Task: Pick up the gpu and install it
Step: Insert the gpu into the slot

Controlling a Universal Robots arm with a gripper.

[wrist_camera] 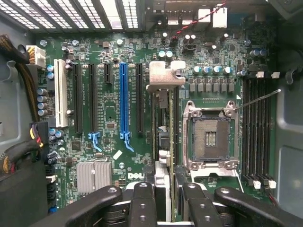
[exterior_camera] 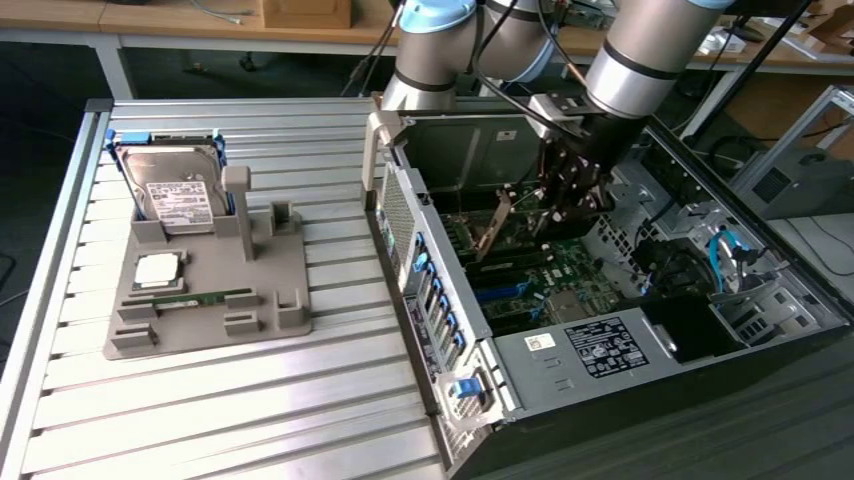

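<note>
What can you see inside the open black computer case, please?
Inside the open black computer case, the green motherboard lies exposed. The gripper holds the thin dark gpu card over it; the gripper covers the card's upper edge.

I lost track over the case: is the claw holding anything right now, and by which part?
Yes: the claw is shut on the gpu, gripping its upper edge, with the card held edge-down over the motherboard inside the computer case.

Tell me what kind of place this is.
Probably a robotics lab set up for computer assembly: an open computer case lies on a slatted metal table, beside a grey parts holder with a hard drive, desks behind.
</note>
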